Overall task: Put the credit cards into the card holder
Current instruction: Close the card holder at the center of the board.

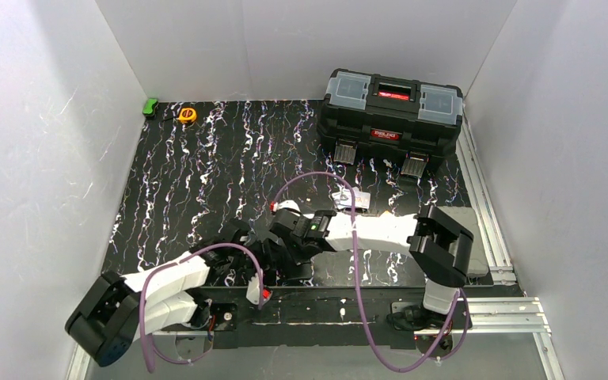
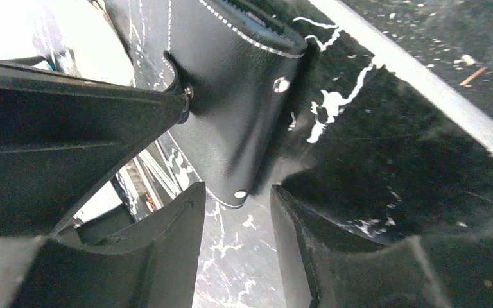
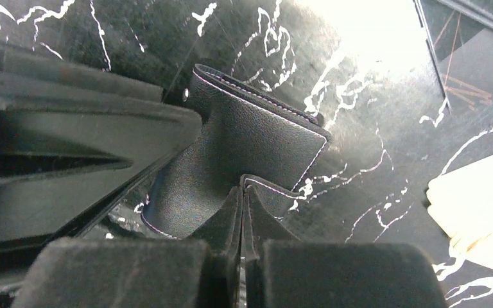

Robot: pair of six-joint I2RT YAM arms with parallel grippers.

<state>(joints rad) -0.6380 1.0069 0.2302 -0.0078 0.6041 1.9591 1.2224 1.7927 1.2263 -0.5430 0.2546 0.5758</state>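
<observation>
The card holder (image 3: 244,128), black leather with white stitching, lies on the dark marbled table. My right gripper (image 3: 244,186) is shut, pinching a thin stitched flap of the holder between its fingertips. In the left wrist view the card holder (image 2: 231,96) shows rivets and a stitched edge. Its lower corner sits just at the tips of my left gripper (image 2: 237,191), which stands open with bare table in its gap. Both grippers meet low in the top view, left gripper (image 1: 247,253) and right gripper (image 1: 289,247), and hide the holder. Pale credit cards (image 1: 354,199) lie behind them.
A large black toolbox (image 1: 392,119) stands at the back right. A yellow tape measure (image 1: 187,115) and a green item (image 1: 150,107) lie at the back left. A pale flat sheet (image 3: 478,212) lies right of the holder. A metal rail (image 2: 423,90) runs close by.
</observation>
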